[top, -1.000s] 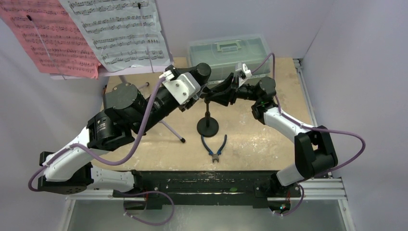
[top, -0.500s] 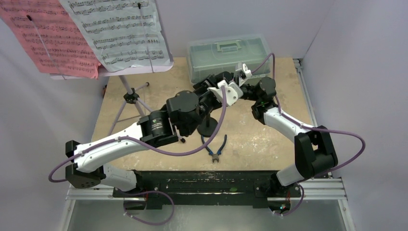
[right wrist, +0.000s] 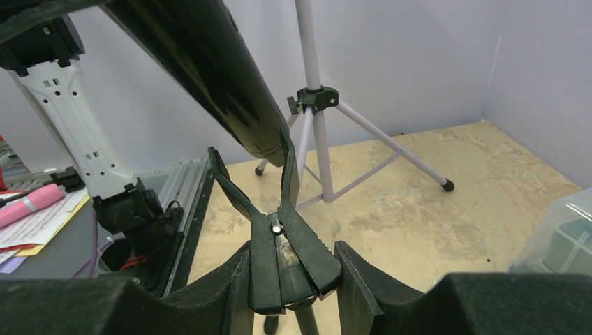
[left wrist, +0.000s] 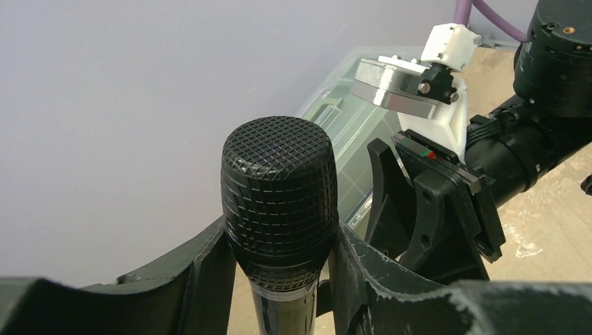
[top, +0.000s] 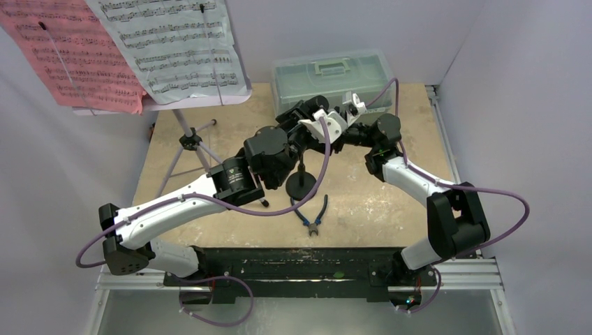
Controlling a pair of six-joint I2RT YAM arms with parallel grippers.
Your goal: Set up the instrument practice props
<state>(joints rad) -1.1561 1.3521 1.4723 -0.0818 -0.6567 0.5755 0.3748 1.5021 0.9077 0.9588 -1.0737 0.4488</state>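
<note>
Left gripper: fingers closed on the black microphone just under its mesh head, which points up. Right gripper: clamped on the forked clip atop the black round-based stand. In the right wrist view the mic's tail end slants in from 11 o'clock and sits in the mouth of the fork. I can't tell whether it is seated.

Top view, clock read from the stand's base:
- 12: I see both wrists crowded together over the post.
- 12–1: green toolbox just behind them, against the far wall. Tight there.
- 5: blue-handled pliers just beside the base.
- 8: nearest foot of the lilac music stand, near but apart.
- 10: its desk, with pink sheet and white sheet, overhangs the far-left corner.
- 3–4: widest bare board on the table, out to the right edge.
</note>
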